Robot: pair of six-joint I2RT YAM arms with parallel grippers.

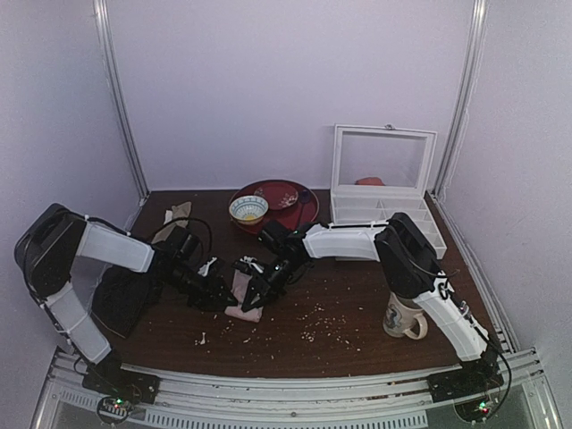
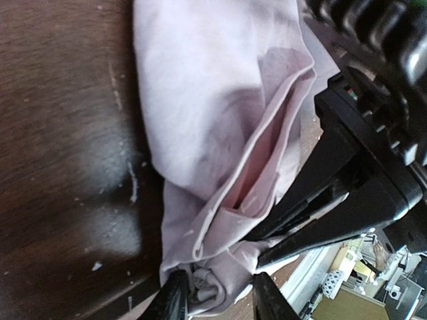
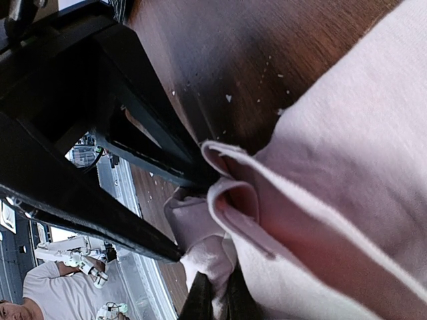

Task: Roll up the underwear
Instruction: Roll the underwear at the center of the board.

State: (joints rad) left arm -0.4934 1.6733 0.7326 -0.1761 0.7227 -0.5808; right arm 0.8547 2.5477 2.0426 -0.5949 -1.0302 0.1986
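Observation:
The underwear point(image 1: 243, 302) lies bunched on the dark table between the two arms, pale pink with a whitish edge strip. In the left wrist view the underwear point(image 2: 200, 100) fills the middle, and its rolled end sits between the fingers of my left gripper point(image 2: 220, 301), filling the gap between them. My right gripper point(image 3: 219, 303) is shut on a thin pinch of the underwear point(image 3: 347, 167) at the roll's end. From above, my left gripper point(image 1: 222, 295) and right gripper point(image 1: 261, 291) face each other across the cloth, close together.
A mug point(image 1: 402, 317) stands at the front right by the right arm. Behind are a red plate point(image 1: 290, 210) with a small bowl point(image 1: 248, 209) and a white box point(image 1: 384, 192) with its clear lid up. A black cloth point(image 1: 121, 299) lies left. Crumbs point(image 1: 322, 322) dot the table.

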